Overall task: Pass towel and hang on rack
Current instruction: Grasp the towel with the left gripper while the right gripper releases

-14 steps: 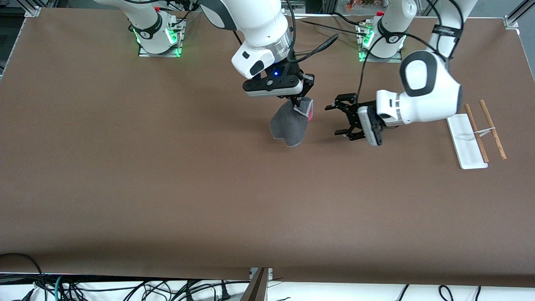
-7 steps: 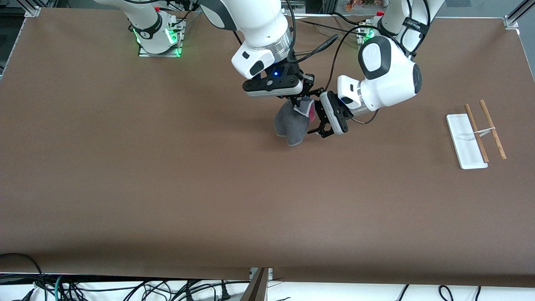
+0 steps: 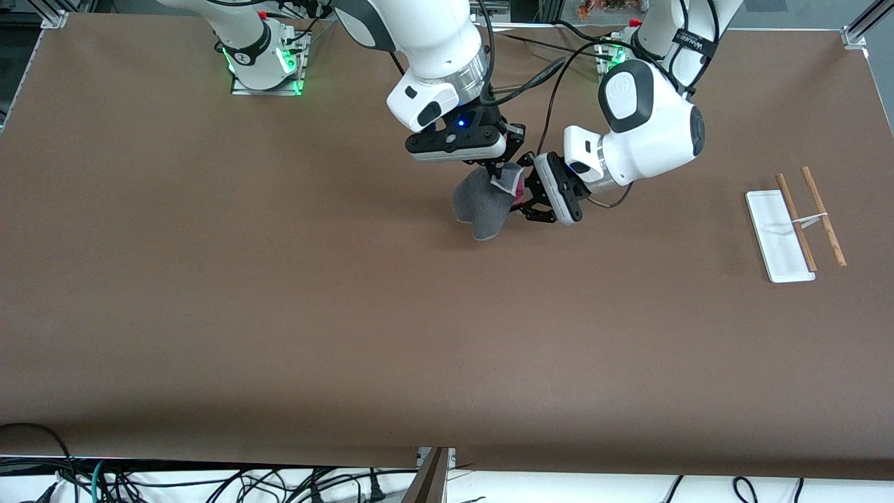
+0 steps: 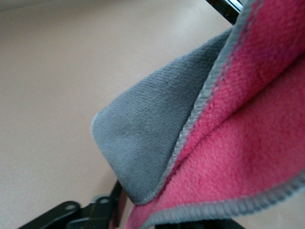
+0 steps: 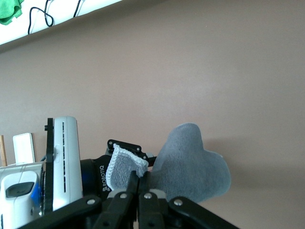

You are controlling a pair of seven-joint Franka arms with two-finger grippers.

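The dark grey towel (image 3: 482, 206) hangs in the air over the middle of the table, its pink-red reverse showing at the top edge. My right gripper (image 3: 497, 171) is shut on its upper corner; in the right wrist view the fingers (image 5: 143, 179) pinch the light stitched edge of the towel (image 5: 190, 162). My left gripper (image 3: 522, 201) has come in from the side and is closing on the pink edge. In the left wrist view the towel (image 4: 143, 138) fills the right part of the frame and runs down between the gripper's (image 4: 147, 214) jaws. The rack (image 3: 779, 237) stands at the left arm's end of the table.
The rack's two brown rods (image 3: 796, 220) lie parallel over its white base. The brown table (image 3: 279, 314) has raised frame corners at its back. Cables hang below the table edge nearest the front camera.
My left arm swung from near the rack to the towel, and its open fingers are closing on the pink edge. The towel's hanging part shifted slightly. My right gripper stayed in place.
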